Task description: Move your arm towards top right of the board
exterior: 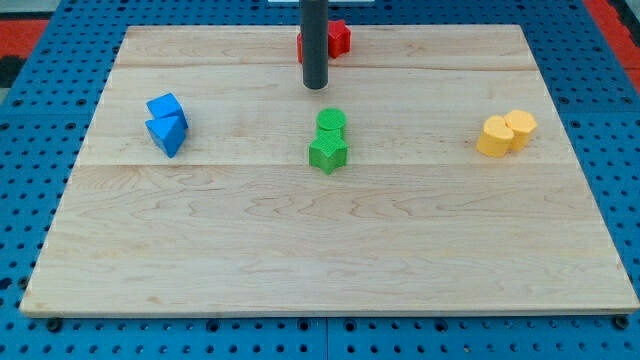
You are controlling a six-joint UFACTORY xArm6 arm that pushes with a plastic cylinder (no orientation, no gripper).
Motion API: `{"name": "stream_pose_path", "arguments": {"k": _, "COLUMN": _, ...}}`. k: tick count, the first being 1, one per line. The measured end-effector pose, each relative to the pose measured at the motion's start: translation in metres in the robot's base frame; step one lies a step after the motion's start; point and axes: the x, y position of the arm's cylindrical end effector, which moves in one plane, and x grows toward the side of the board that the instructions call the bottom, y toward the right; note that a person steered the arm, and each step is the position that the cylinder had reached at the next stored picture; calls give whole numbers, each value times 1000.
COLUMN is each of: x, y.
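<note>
My tip (316, 86) rests on the wooden board (330, 240) near the view's top centre. Red blocks (338, 38) lie just behind the rod at the top edge, partly hidden by it. A green cylinder (331, 121) and a green star-shaped block (328, 152) touch each other just below and right of my tip. A blue cube (165, 107) and a blue triangular block (168, 134) sit together at the left. A yellow hexagonal block (494, 136) and a yellow heart-shaped block touch at the right. My tip touches no block.
The board lies on a blue pegboard table (30, 200). A red area (25, 25) shows at the view's top left corner and another at the top right (615, 15).
</note>
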Motion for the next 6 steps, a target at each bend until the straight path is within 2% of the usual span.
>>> {"name": "stream_pose_path", "arguments": {"k": 2, "x": 0, "y": 0}}
{"name": "stream_pose_path", "arguments": {"k": 4, "x": 1, "y": 40}}
{"name": "stream_pose_path", "arguments": {"k": 5, "x": 1, "y": 40}}
{"name": "stream_pose_path", "arguments": {"k": 6, "x": -17, "y": 101}}
